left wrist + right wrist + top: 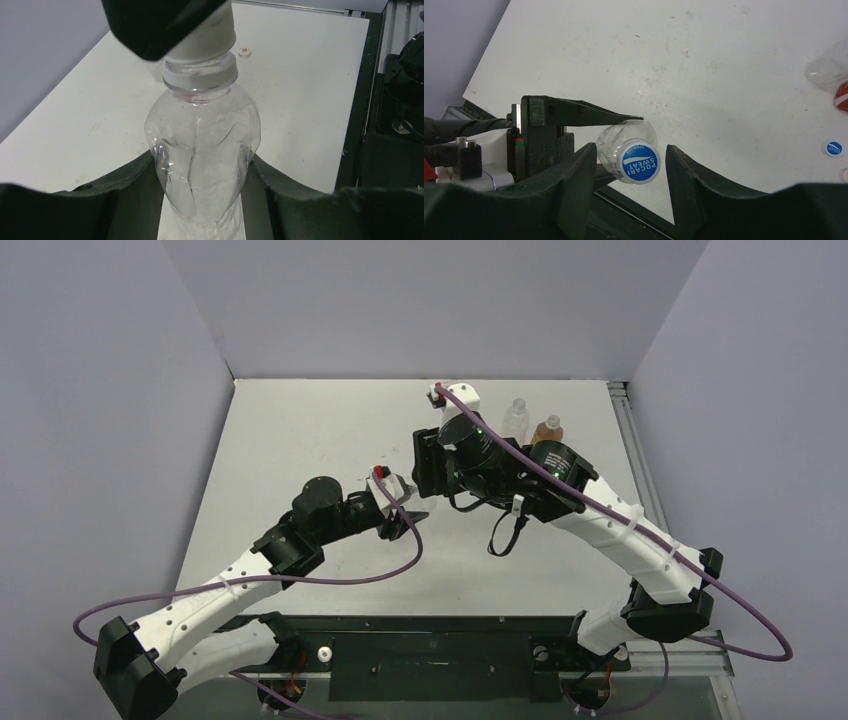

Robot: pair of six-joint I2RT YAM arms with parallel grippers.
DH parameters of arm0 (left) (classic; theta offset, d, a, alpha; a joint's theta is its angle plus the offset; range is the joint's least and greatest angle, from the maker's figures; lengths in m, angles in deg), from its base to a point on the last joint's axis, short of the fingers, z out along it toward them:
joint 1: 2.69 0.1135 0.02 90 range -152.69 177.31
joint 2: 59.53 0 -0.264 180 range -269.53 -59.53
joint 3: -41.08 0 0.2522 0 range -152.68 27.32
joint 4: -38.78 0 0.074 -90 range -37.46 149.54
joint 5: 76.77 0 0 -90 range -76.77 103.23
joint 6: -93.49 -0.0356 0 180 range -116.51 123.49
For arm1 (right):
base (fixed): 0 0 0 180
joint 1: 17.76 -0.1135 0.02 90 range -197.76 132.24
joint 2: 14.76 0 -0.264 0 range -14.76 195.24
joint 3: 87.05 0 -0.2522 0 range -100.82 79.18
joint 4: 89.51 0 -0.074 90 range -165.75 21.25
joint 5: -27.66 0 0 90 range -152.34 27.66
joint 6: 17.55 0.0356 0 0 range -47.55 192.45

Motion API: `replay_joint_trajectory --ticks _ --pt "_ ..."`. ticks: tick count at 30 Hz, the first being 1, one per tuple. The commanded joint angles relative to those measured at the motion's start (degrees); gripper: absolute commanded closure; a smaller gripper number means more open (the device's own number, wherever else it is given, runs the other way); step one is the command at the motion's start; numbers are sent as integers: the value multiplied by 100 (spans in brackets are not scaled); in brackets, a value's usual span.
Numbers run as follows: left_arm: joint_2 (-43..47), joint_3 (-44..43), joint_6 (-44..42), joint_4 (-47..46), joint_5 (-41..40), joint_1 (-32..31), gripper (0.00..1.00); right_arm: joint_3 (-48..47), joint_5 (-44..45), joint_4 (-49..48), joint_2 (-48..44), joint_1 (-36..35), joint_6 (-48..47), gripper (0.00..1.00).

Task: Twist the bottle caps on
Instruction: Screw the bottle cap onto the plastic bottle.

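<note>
The blue-and-white bottle cap on the clear bottle clamped in the left gripper may cross-thread if the right gripper, straddling it, bite unclear, twists off-axis.

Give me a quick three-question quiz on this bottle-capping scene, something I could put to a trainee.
1. Multiple choice: the clear held bottle is gripped around its body by A) the left claw, B) the right claw, C) neither.
2. True or false: the blue-and-white cap sits on that bottle's neck, between the right claw's fingers.
3. Count: how many bottles stand unheld at the table's far side?
Key: 1 A. 2 True. 3 Two: the amber bottle and a second clear bottle.
</note>
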Motion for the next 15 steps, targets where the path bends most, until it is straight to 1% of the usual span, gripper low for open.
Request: replay_joint_trajectory --ticks 1,3,6,11,15 --pt "49 -29 -81 -120 -36 -42 100 -171 168 28 94 -84 48 51" --pt "53 -26 -83 -127 -45 -45 100 -151 200 37 107 -81 49 53" --pt "62 -20 -83 -113 -51 -44 100 -153 230 54 114 -89 55 61" --pt "54 -15 -75 -120 -42 -42 100 -148 244 100 133 -88 55 62" --pt "60 -17 -74 -120 -43 -47 100 -136 220 137 153 -96 58 61"
